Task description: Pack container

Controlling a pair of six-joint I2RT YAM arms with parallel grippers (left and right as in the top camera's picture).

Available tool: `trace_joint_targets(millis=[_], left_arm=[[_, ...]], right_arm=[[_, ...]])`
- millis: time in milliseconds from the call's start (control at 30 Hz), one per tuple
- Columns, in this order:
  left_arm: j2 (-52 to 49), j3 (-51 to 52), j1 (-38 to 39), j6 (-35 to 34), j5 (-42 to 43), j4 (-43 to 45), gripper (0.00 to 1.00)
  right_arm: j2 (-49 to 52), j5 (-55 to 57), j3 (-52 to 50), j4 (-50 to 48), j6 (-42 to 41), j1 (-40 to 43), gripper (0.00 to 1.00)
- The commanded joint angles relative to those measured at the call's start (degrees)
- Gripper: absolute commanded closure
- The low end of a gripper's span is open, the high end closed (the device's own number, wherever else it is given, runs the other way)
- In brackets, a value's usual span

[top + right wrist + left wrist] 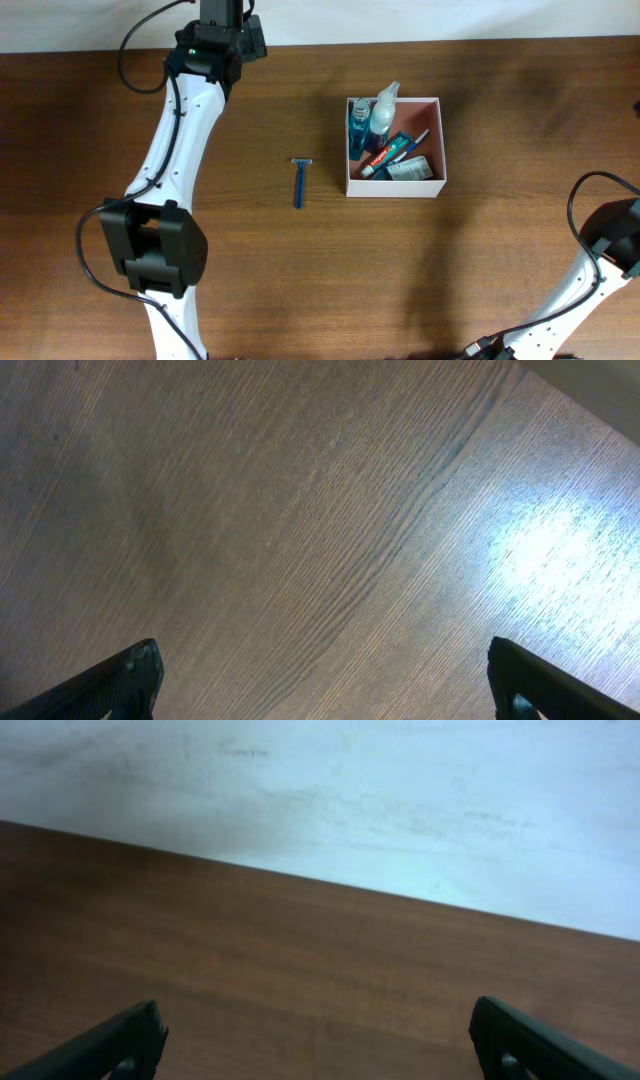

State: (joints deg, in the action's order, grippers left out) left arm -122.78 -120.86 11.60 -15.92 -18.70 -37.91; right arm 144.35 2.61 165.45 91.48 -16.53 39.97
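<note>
- On the brown table (500,260), seen from above, we find the container (395,187) a little right of the middle. It is well apart from both arms.
- Its white walls hold a small blue bottle (357,126) and a clear bottle (382,112) in the far left corner. A toothpaste tube (388,156) and a green-and-white carton (408,171) lie near the front.
- A blue razor (299,183) lies flat on the wood to the left of the container, not touching it.
- The left arm (175,130) starts at a black block near the lower left. Its long white part goes up the picture to the far edge of the table, leaning a bit to the right.
- The right arm (600,275) sits in the lower right corner. Its white part slants up to a black joint.
- In the left wrist view, we see the left gripper (318,1055) looking over bare wood toward a pale wall (400,790).
- Its two black fingers (125,1042) sit far apart at the bottom corners, with nothing between them.
- In the right wrist view, we see the right gripper (325,695) pointing down at bare wood with a bright patch of light (550,550) on it.
- Its fingers (125,682) are spread wide too, and they hold nothing.
</note>
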Motion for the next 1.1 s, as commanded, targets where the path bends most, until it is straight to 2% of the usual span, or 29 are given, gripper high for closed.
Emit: trace_joint_targets(millis=[0,567,1067], left_arm=[[-0.13,-1.22,0.02,-0.33,-0.61,-0.81,0.01],[-0.13,-1.22,0.02,-0.33,-0.59,-10.82,0.01],[-0.13,-1.22,0.02,-0.35,0.11,-10.51,0.00]], right_arm=[[-0.37,0.87,0.46,-0.02,-0.48,-0.24,0.01],[-0.37,0.87,0.46,-0.02,-0.48,-0.24,0.01],[-0.37,0.87,0.46,-0.02,-0.48,-0.24,0.01]])
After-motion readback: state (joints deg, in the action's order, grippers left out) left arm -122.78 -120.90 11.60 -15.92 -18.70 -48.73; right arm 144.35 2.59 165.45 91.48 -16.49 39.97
